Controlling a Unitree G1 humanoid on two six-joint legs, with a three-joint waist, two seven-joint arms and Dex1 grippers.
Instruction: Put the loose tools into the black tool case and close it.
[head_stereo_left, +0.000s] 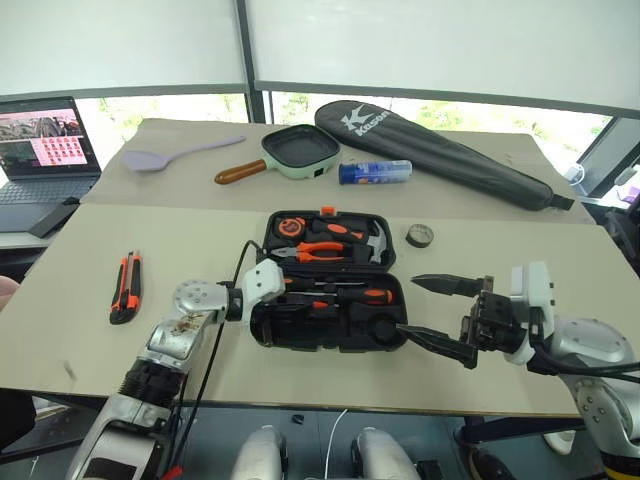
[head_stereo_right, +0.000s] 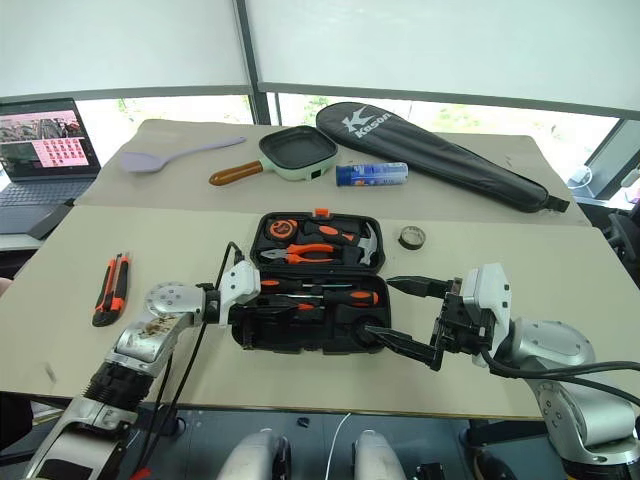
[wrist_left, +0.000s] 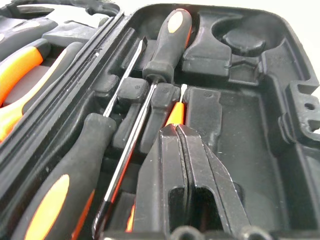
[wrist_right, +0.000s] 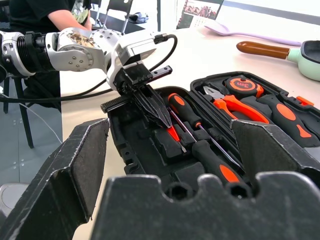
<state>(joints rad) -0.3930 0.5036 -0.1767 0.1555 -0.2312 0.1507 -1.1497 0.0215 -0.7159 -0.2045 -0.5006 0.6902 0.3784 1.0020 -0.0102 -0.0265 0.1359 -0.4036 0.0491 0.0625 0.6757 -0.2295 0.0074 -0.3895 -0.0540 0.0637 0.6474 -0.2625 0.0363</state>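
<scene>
Two screwdrivers (wrist_left: 165, 45) with rubbery orange-and-black handles lie in the bumpy plastic slots of my open black tool case (head_stereo_left: 325, 285), mid-table. My left gripper (wrist_right: 162, 117) is pinched shut, tips down by the little orange screwdriver (wrist_left: 175, 112); I can't tell if it grips it. My right gripper (head_stereo_left: 440, 315) gapes wide, empty, right of the case. Beyond that gripper sits the round tape roll (head_stereo_left: 419, 235). Far left lies the utility knife (head_stereo_left: 125, 287).

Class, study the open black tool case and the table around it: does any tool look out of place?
Yes. The orange-black utility knife lies alone on the table far left of the black plastic tool case, and the small black tape roll sits beside the case's right edge. Both belong inside; two orange-and-black screwdrivers are already seated.
</scene>
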